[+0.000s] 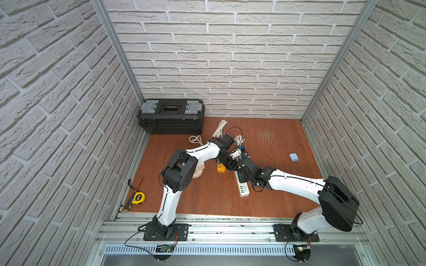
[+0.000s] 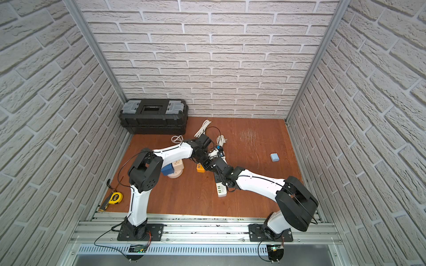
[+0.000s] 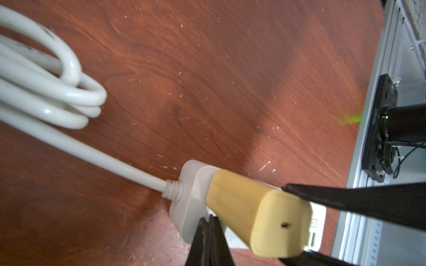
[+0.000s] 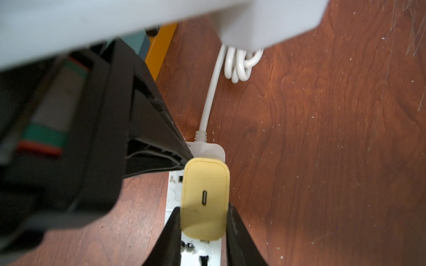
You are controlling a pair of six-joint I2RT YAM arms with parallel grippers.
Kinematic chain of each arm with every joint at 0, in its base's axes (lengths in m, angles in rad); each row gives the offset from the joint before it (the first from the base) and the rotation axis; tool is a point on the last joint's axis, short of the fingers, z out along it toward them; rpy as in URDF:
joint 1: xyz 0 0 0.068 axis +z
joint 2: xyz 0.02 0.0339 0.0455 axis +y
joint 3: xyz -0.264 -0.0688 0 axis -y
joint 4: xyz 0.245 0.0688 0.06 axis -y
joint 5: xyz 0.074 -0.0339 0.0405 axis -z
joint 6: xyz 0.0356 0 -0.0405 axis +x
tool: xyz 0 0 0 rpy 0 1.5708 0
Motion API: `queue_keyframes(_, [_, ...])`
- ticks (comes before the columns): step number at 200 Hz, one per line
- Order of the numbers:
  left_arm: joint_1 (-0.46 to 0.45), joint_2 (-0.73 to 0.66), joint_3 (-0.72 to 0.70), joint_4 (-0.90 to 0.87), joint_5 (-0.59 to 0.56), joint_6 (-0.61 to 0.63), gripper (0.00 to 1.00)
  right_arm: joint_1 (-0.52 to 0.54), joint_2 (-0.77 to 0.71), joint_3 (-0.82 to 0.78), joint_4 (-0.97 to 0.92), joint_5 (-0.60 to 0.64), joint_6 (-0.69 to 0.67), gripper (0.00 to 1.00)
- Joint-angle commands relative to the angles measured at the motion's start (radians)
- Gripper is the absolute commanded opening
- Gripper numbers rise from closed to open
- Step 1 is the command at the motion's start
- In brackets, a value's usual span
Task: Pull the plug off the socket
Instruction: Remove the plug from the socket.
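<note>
The plug point(image 4: 205, 198) is a pale yellow charger block standing on the far end of the white socket strip point(image 4: 207, 148), base against the strip's face and no prongs showing. My right gripper point(image 4: 204, 214) is shut on the plug, one finger on each side. My left gripper point(image 3: 208, 221) is shut, its tips pressed on the strip's end point(image 3: 191, 195) beside the plug point(image 3: 253, 214). In both top views the two grippers meet over the strip point(image 1: 243, 188) point(image 2: 221, 190) and hide the plug. The strip's white cable point(image 3: 92, 159) runs off to a coil.
Near the grippers are an orange hub point(image 1: 220, 168) and white cable bundles point(image 1: 220, 129). A black toolbox point(image 1: 171, 116) stands at the back left. A yellow tape measure point(image 1: 139, 198) lies front left and a small blue-grey box point(image 1: 293, 157) at the right.
</note>
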Motion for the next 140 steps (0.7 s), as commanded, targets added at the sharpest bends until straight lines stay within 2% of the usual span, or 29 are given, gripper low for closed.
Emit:
queue_keyframes(1, [0.006, 0.106, -0.048, -0.03, -0.152, 0.002, 0.0, 0.029, -0.015, 0.032, 0.048, -0.006, 0.011, 0.02])
queue_keyframes(140, [0.009, 0.11, -0.05, -0.034, -0.15, 0.008, 0.0, 0.011, -0.062, 0.006, 0.033, 0.038, 0.063, 0.02])
